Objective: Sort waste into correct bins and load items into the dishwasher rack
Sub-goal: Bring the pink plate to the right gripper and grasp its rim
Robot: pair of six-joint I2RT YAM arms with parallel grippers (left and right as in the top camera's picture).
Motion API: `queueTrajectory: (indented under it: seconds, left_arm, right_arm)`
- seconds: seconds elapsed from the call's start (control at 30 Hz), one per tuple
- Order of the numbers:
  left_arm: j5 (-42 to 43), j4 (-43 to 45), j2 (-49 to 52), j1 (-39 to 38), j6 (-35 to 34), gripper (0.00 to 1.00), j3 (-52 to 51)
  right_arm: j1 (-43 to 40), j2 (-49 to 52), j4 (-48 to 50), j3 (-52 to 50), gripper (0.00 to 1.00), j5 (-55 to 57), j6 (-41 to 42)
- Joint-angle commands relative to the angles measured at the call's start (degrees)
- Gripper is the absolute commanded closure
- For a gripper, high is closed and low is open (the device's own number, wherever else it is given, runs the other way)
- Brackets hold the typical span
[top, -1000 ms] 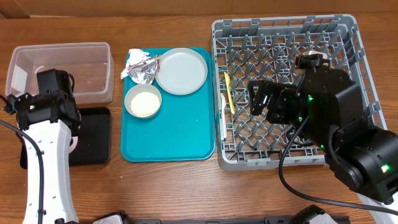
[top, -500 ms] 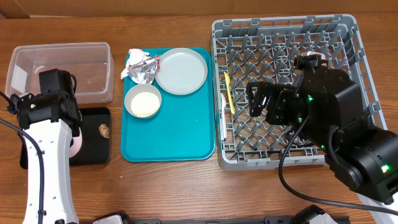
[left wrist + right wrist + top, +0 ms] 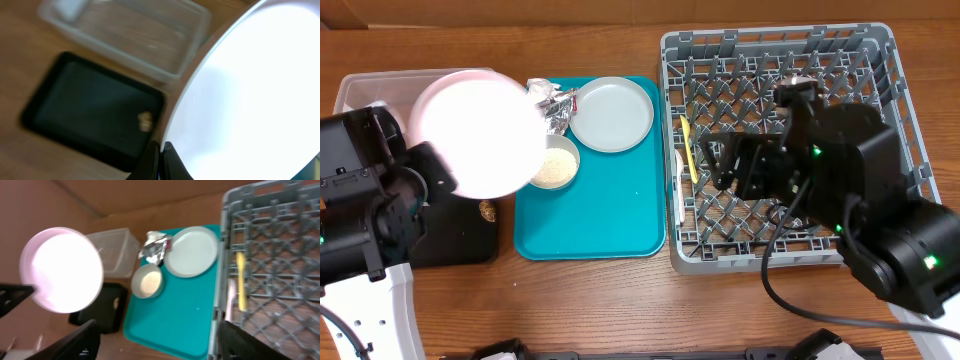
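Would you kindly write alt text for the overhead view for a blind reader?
The left arm holds a whitish-pink plate up over part of the clear tub, beside a black tray with a brown morsel in it. A teal tray carries a grey plate, a bowl of rice and crumpled foil; the right arm hovers over the grey rack.

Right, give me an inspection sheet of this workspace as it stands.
Surface: wooden table, no spills seen.
Job's things: whitish-pink plate held up near the clear tub; brown morsel in the black tray; grey plate, bowl of rice and foil wrapper on the teal tray; yellow utensil and white utensil along the rack's left side.
Clutter: nothing seen.
Grippers: left gripper shut on the plate's rim; right gripper open, empty, above the rack.
Cables: black cable looping from the right arm.
Surroundings: brown cardboard behind the table.
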Motion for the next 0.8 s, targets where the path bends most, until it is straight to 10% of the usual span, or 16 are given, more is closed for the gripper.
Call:
queueTrajectory:
  seconds: [0.0, 0.27, 0.77]
  left_arm:
    - [22.3, -0.2, 0.1, 0.0, 7.6, 0.96, 1.1]
    - [40.2, 0.7, 0.2, 0.0, 11.5, 0.96, 1.1]
    - [47.2, 0.3, 0.1, -0.1, 11.5, 0.96, 1.1]
  right_arm:
    - [-0.1, 2.5, 2.2, 0.7, 0.24, -10.8, -6.2]
    - [-0.1, 8.6, 6.0, 0.7, 0.28, -19.8, -15.7]
    - [-0.1, 10.0, 13.2, 0.7, 0.37, -24.3, -21.9]
